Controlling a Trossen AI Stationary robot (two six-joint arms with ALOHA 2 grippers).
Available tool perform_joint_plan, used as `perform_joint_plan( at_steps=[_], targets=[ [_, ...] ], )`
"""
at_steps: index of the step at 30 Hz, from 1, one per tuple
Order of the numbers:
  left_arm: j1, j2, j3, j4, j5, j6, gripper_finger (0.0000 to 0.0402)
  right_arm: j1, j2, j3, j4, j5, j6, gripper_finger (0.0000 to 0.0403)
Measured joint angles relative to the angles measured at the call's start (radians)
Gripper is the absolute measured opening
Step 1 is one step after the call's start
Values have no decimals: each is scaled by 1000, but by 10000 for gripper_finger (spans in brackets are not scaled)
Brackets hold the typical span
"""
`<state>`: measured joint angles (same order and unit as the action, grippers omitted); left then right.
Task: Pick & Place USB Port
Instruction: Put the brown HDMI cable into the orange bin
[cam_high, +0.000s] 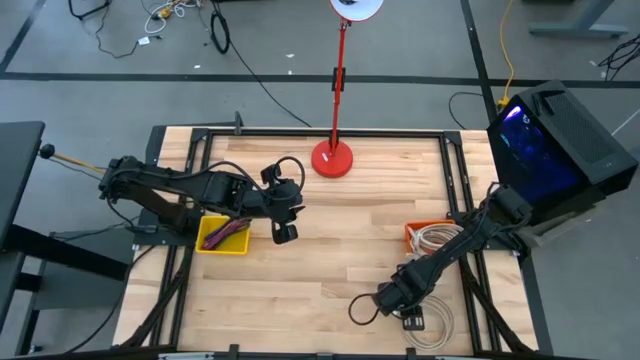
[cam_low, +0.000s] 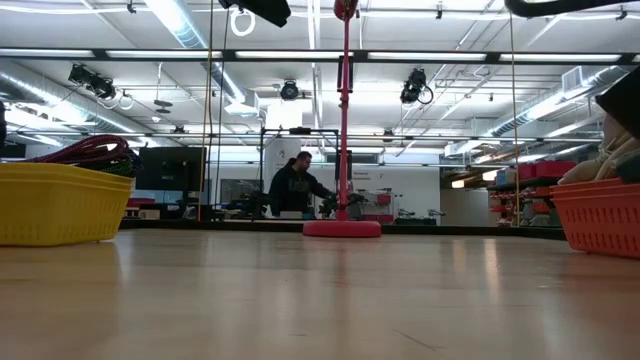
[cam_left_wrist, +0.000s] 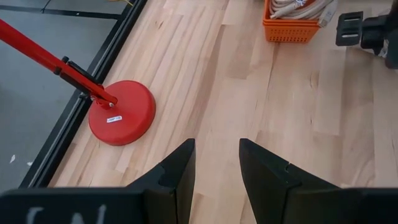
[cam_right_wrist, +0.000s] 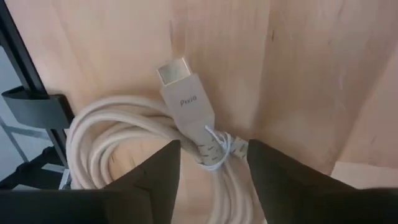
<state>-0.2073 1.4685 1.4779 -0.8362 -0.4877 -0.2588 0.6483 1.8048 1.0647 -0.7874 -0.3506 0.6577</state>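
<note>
A white coiled cable lies on the table near its near right corner, bound by a thin tie, its flat metal plug sticking out of the coil. My right gripper is low over it and open, a finger on each side of the tied part just behind the plug. My left gripper is open and holds nothing. It hangs above bare wood just right of the yellow basket.
The yellow basket holds dark red cables. An orange basket of white cables stands by the right edge. A red lamp base with its pole sits at the far middle. A black metal frame borders the table. A person stands far behind.
</note>
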Motion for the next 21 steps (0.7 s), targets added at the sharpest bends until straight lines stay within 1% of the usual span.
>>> perform_joint_plan(
  at_steps=[5, 8, 10, 11, 13, 14, 15, 16, 21],
  targets=[
    [0, 0, 0, 0, 0, 0, 131, -1, 24, 2, 11, -2, -25, 203],
    [0, 0, 0, 1, 0, 0, 131, 0, 42, 2, 11, -16, -46, 195],
    [0, 0, 0, 1, 0, 0, 131, -2, 54, 3, 10, -29, -58, 171],
    [0, 0, 0, 0, 0, -1, 131, -2, 57, 3, 13, -35, -67, 151],
    [0, 0, 0, 1, 0, -1, 131, -2, 60, 3, 21, -52, -74, 94],
    [0, 0, 0, 1, 0, -1, 131, -5, 61, 1, 22, -66, -76, 56],
    [0, 0, 0, 1, 0, -1, 131, -6, 63, 0, 24, -84, -81, 31],
    [0, 0, 0, 1, 0, -1, 131, -6, 63, 0, 31, -93, -84, 22],
    [0, 0, 0, 1, 0, -1, 131, -7, 60, -1, 41, -96, -68, 17]
  ],
)
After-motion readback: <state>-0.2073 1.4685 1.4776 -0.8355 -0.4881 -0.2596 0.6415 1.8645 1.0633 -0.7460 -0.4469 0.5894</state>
